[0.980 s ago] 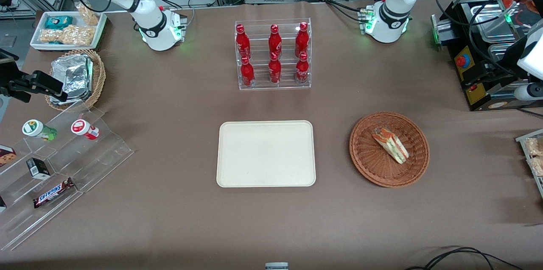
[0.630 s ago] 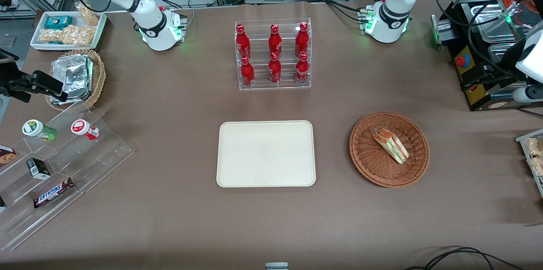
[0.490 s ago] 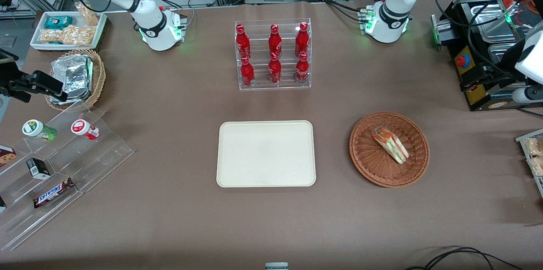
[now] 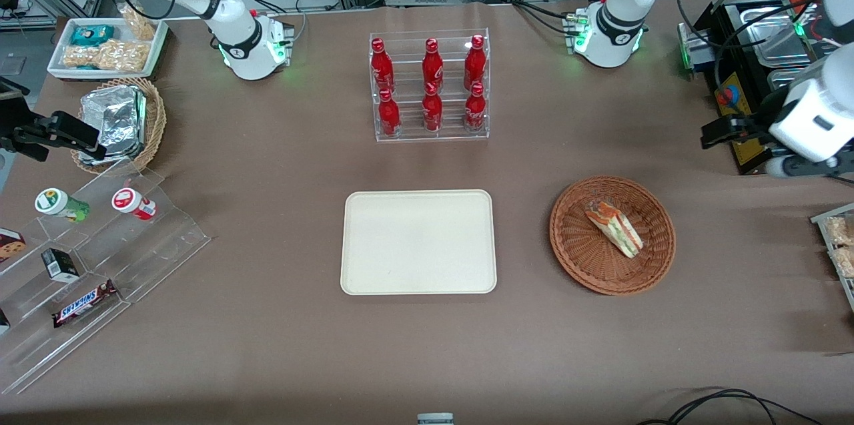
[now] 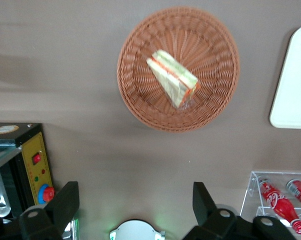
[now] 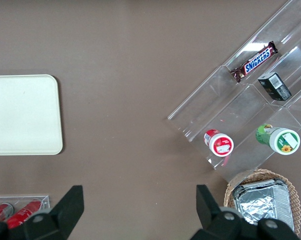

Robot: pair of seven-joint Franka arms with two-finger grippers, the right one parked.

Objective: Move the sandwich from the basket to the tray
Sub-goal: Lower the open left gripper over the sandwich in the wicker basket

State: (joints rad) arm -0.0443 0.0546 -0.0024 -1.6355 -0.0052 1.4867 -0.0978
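The sandwich (image 4: 614, 227) lies tilted in the middle of the basket (image 4: 574, 258), which sits at about three o'clock from the tray (image 4: 419, 278). The gripper (image 5: 135, 200) hangs high above the table with fingers (image 5: 65, 200) wide apart, at roughly one o'clock from the basket. Closing across the wedge's slanted faces could squeeze it out; pinching hard could crush the bread

Brown-covered table (image 4: 267, 165) carrying six items.
Near the middle lies the cream tray (image 4: 418, 241); beside it, toward the working arm's end, the reddish wicker basket (image 4: 567, 258). A clear bottle rack (image 4: 430, 88) stands farther from the camera. A stepped acrylic stand (image 4: 160, 231), tan basket (image 4: 157, 121) and white tray (image 4: 160, 45) occupy the parked arm's end. The gripper (image 5: 134, 197) hangs above the table, fingers apart.
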